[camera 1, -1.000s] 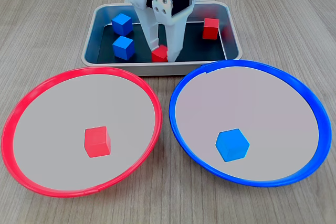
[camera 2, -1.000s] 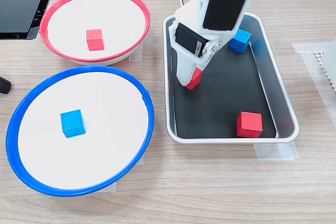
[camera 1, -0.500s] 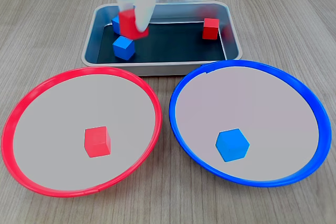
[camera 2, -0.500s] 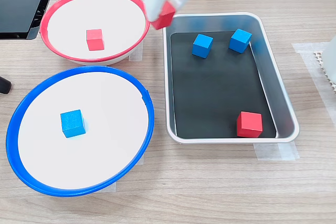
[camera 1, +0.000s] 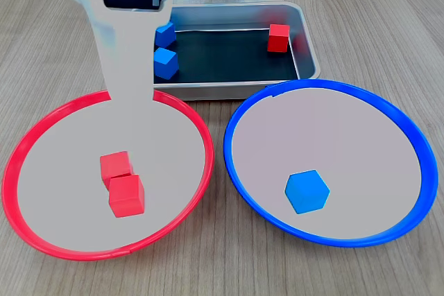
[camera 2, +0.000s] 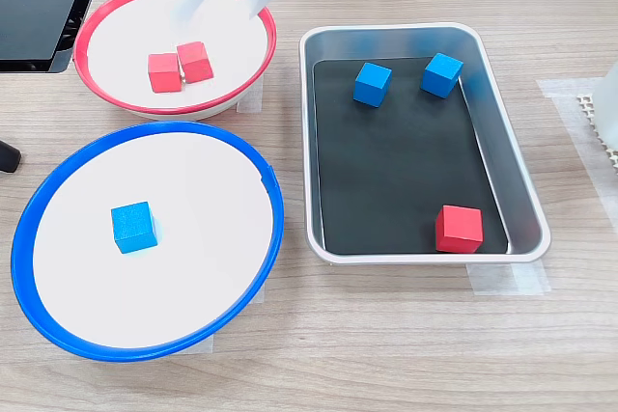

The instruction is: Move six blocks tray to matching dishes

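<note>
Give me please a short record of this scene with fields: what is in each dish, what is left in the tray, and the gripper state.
red-rimmed dish: two red blocks, side by side, touching or nearly so
blue-rimmed dish: one blue block
tray: two blue blocks at one end, one red block at the other
gripper: open, above the red-rimmed dish, holding nothing
blocks sorted: three of six
</note>
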### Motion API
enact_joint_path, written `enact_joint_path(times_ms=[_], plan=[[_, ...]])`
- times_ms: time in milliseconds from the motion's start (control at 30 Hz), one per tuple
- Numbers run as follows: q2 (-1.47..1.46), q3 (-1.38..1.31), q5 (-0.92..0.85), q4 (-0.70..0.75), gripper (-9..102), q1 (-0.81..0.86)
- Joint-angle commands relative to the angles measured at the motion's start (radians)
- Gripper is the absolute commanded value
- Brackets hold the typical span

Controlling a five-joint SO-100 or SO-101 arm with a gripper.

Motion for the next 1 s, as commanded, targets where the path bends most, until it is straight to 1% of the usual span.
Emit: enact_joint_path(times_ms=[0, 33, 67, 133, 167, 233, 333, 400, 533, 700, 967], plan=[[0.097, 0.005, -0.094, 0.143, 3, 0.003], [0.152, 0.038, -0.144, 0.261, 2, 0.008], [0.187, 0.071, -0.187, 0.325, 2, 0.014], [0.258, 0.158, -0.27, 0.397, 2, 0.026], [0.304, 0.239, -0.319, 0.4, 4, 0.035], [0.341, 0.324, -0.351, 0.379, 11, 0.051], [0.353, 0.413, -0.388, 0.307, 23, 0.064], [0.342, 0.431, -0.431, 0.29, 26, 0.072], [0.311, 0.456, -0.546, 0.255, 26, 0.095], [0.279, 0.476, -0.644, 0.216, 23, 0.123], [0.242, 0.502, -0.692, 0.146, 16, 0.127]])
